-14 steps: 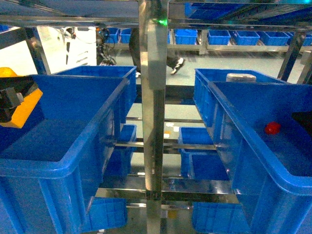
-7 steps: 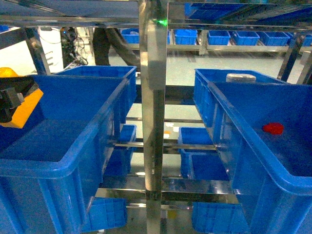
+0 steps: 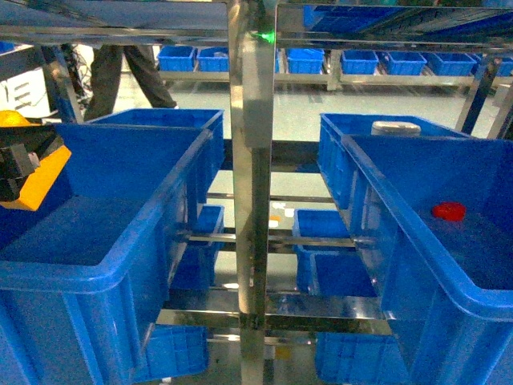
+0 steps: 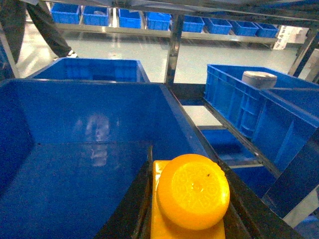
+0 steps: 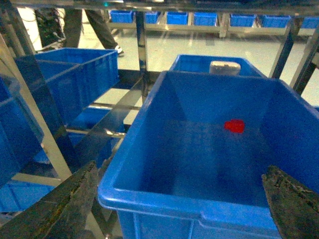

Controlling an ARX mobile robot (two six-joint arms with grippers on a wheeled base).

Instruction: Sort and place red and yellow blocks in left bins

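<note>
My left gripper [image 4: 189, 219] is closest to me. It is closed on the yellow block [image 4: 192, 191], which sits snug between my two black fingers with its round stud facing the camera. In the head view the block [image 3: 36, 180] is at about 9 o'clock, at the near left edge of the near left bin [image 3: 104, 273].

Under the block is the floor of that bin [image 4: 75, 174], and it looks bare. To do this step well, I think I should move a bit forward, toward 12 o'clock, so the block hangs over the middle of the floor. Then I should go low before I let go, so it does not bounce (plastic on plastic is slippery).

My right gripper [image 5: 184, 199] is spread wide and holds nothing. It hangs by the near rim of the right bin [image 5: 164, 199]. The red block [image 5: 234, 125] lies on that bin's floor, toward the far side at about 1 o'clock. It has to go left later.

Behind the near left bin is the far left bin [image 3: 164, 120].
</note>
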